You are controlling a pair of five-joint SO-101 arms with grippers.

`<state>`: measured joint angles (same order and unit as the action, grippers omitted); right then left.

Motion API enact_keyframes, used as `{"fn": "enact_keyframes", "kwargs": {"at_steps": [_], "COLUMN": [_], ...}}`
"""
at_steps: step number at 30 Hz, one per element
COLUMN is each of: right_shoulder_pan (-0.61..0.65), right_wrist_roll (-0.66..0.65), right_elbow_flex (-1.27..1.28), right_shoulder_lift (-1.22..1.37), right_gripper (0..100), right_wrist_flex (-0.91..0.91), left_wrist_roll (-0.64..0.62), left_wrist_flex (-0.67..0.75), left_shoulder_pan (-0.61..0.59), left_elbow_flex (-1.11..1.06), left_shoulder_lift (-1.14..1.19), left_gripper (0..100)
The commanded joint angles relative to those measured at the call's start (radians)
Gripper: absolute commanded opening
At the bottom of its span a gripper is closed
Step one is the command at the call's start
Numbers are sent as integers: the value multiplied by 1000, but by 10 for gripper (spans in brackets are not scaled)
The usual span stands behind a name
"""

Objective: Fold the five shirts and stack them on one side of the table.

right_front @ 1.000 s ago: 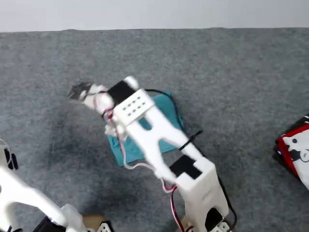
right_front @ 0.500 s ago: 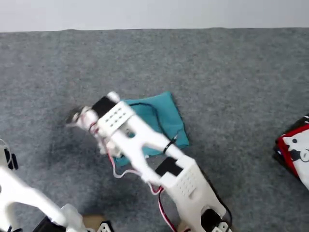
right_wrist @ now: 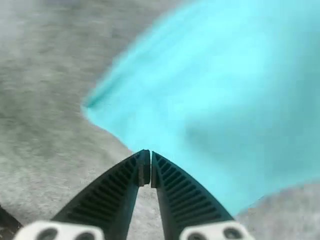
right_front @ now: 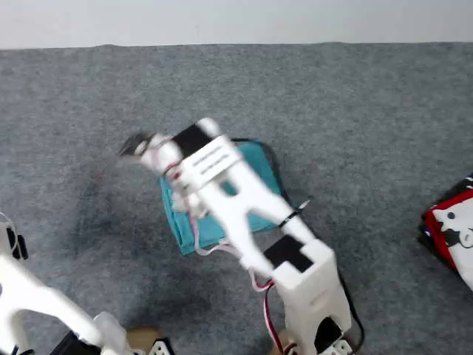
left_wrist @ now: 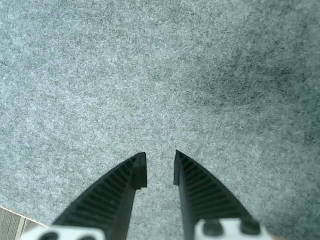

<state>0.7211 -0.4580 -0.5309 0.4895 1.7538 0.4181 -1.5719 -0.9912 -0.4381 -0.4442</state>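
Observation:
A folded teal shirt (right_front: 194, 225) lies on the grey felt table (right_front: 355, 111), near its middle. My right arm stretches across it from the near edge, and the right gripper (right_front: 135, 144) hangs by the shirt's near-left corner. In the right wrist view the right gripper (right_wrist: 150, 169) is shut with nothing in it, over the felt beside a corner of the teal shirt (right_wrist: 225, 100). My left gripper (left_wrist: 160, 170) is slightly open above bare felt. A red and white shirt (right_front: 452, 231) lies at the right edge.
The left arm's white link (right_front: 37, 296) sits at the near-left corner. A strip of wooden surface (left_wrist: 10, 227) shows past the felt's edge in the left wrist view. Bare felt stretches across the far half and the left side.
The right arm swung its gripper toward the near left half a second ago, then back to the near-left corner of the teal shirt. The left arm stayed still.

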Motion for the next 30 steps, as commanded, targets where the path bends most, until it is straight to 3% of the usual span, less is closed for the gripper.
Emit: {"fn": "enact_keyframes", "kwargs": {"at_steps": [1, 9, 18, 24, 30], "right_shoulder_pan": [-22, 148, 160, 79, -174], "right_wrist_roll": [-5, 0, -5, 26, 181], "right_elbow_flex": [14, 43, -17, -110, -109], "right_shoulder_lift": [-59, 67, 191, -28, -213], "right_gripper": [9, 9, 9, 9, 9], "right_wrist_flex": [35, 27, -24, 41, 41], "left_wrist_roll": [-2, -100, -100, -95, -97], "left_wrist_flex": [15, 14, 14, 12, 9], "left_shoulder_pan": [26, 106, 121, 121, 117], "left_elbow_flex": [2, 5, 4, -12, -48], "left_shoulder_lift": [-26, -31, -26, -31, -32], "left_gripper": [97, 97, 97, 97, 97]}}
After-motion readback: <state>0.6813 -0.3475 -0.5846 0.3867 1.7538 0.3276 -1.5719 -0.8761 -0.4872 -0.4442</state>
